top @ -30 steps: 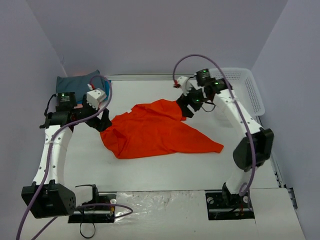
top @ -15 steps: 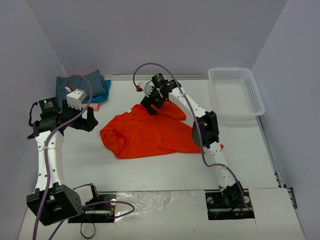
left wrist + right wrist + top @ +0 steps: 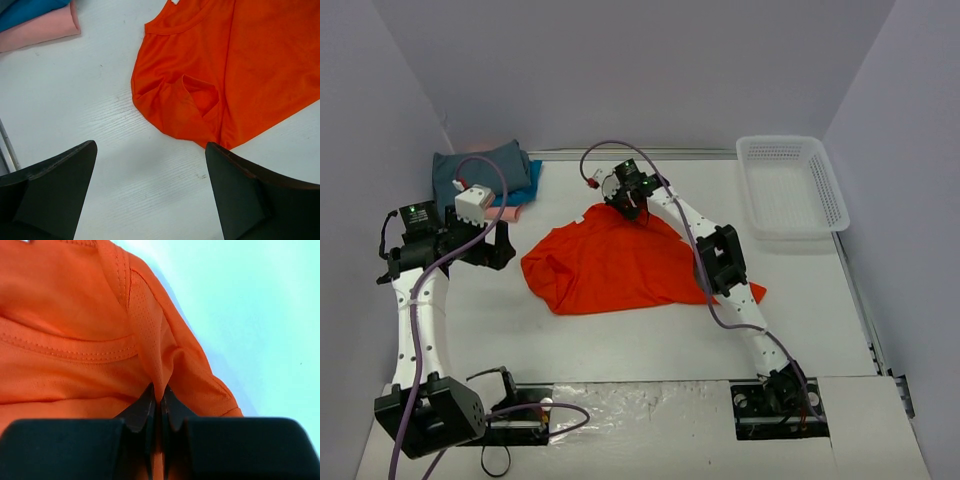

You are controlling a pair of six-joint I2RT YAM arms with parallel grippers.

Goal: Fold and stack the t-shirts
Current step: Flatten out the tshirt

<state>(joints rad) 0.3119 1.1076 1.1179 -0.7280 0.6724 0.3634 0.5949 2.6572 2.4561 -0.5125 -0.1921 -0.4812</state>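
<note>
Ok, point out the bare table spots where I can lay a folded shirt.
Widest bare table: the near strip between the orange shirt and the arm bases. Also bare: right of the shirt, in front of the basket. Crowded: the back left, with the folded stack and the open left gripper.

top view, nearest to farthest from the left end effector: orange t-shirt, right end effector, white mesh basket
1. orange t-shirt: just right of the open left end effector, its edge close by.
2. right end effector: across the shirt, shut on its far edge.
3. white mesh basket: far right corner.
</note>
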